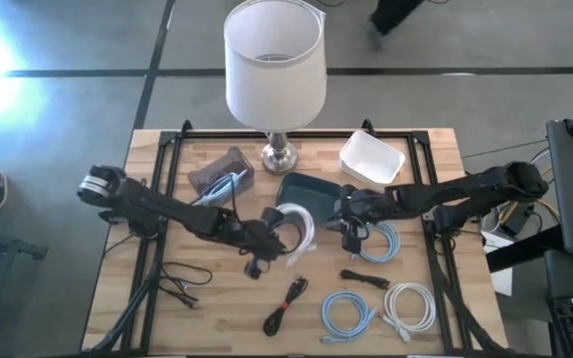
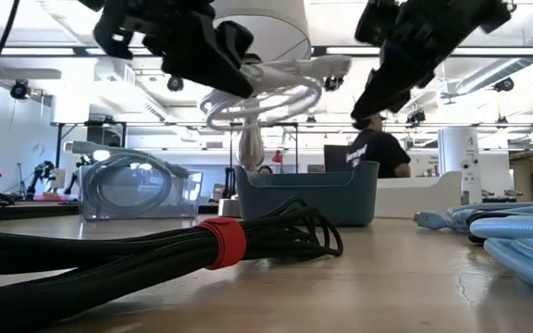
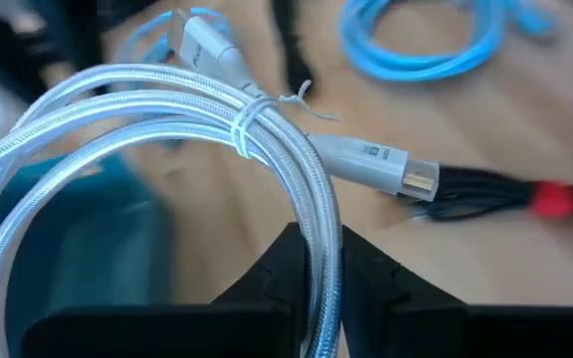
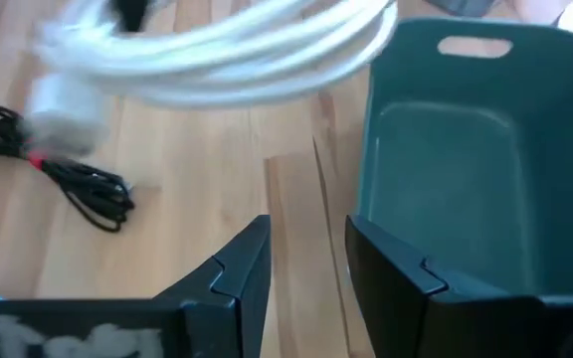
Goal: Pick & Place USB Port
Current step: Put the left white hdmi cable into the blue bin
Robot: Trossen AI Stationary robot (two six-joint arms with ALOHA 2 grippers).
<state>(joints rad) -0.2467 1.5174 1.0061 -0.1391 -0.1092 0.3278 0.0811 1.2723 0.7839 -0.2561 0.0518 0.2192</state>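
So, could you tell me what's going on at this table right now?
The left gripper is shut on a coiled white USB cable, held lifted above the wooden table beside the teal bin. The right gripper hovers near the bin's other side, fingers open and holding nothing. The cable is not yet in the bin. Other coiled cables, blue, white and black, lie on the table.

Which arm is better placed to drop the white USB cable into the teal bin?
Left. The left gripper is shut on the white USB cable, held above the table beside the teal bin. The right gripper is open, holding nothing.
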